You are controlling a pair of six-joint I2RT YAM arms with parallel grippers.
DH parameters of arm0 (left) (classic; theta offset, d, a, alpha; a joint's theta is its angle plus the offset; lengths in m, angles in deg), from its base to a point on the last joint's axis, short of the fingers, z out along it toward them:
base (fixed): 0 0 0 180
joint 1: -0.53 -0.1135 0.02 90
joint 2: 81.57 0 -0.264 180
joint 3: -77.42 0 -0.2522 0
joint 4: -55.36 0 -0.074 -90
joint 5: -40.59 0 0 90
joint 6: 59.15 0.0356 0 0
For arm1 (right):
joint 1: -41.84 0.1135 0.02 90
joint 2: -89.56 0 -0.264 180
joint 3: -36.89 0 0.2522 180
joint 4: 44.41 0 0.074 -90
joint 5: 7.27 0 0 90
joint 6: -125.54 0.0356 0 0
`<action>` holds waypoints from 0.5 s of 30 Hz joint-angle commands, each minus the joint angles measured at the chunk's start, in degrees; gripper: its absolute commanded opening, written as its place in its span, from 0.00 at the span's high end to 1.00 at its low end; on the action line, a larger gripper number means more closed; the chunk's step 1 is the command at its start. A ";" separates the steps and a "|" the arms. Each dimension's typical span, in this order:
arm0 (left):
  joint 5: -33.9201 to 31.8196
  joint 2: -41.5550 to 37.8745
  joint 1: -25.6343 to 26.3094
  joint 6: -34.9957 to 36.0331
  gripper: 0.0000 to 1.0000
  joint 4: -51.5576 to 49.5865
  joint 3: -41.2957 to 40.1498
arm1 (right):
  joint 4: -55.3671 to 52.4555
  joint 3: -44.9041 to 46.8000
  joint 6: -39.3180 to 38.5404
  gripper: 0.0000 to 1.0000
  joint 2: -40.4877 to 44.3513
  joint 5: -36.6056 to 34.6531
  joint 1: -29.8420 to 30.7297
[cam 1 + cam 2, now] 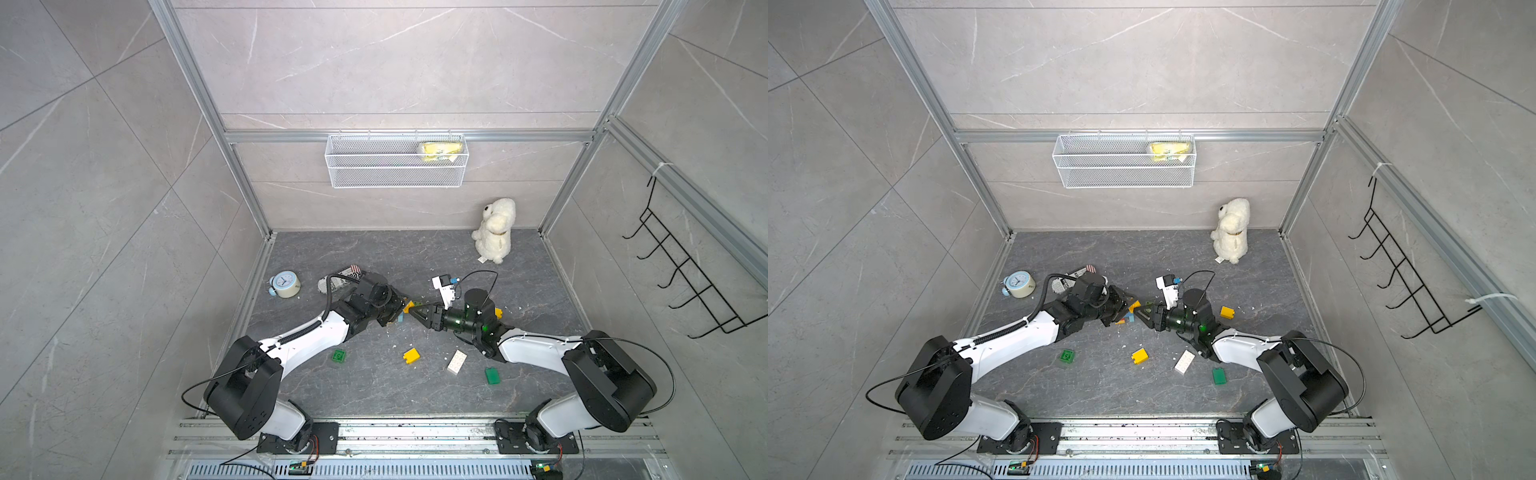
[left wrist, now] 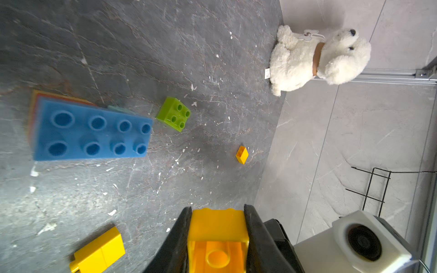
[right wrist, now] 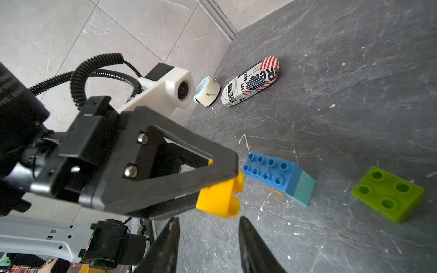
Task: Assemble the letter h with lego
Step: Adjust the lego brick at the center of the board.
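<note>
High on the wall [image 1: 395, 83], a basket [image 1: 374, 174] holds a yellow packet [image 1: 440, 151]; left fingers [image 2: 178, 243] grip a yellow brick [image 2: 217, 227], right fingers [image 3: 253, 248] parted.

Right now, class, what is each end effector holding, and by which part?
The left end effector grips a yellow brick by two opposite side walls; the right end effector holds nothing.

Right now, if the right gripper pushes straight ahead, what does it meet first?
Likely the yellow brick clamped in the left gripper, just ahead of the open right gripper.
</note>
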 commanded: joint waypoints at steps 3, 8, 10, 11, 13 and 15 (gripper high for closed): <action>0.10 0.56 2.71 -1.06 0.79 2.61 2.46 | -5.56 -1.47 -4.37 0.60 3.17 -5.64 1.03; -0.48 0.57 4.74 -1.32 0.79 3.42 2.49 | -10.31 -1.71 -7.11 0.66 4.99 -11.27 1.94; -0.28 0.82 5.11 -1.32 0.78 3.75 2.67 | -11.18 -1.79 -7.86 0.69 5.42 -12.77 2.35; -0.15 0.99 5.29 -1.33 0.77 4.14 2.66 | -11.75 -1.90 -8.29 0.70 5.67 -13.74 2.67; 0.16 1.33 5.63 -1.33 0.76 4.69 2.62 | -12.29 -1.70 -9.03 0.75 6.29 -15.36 3.23; 0.07 1.36 5.83 -1.25 0.72 5.35 2.34 | -13.88 -1.97 -10.14 0.80 6.96 -17.54 4.12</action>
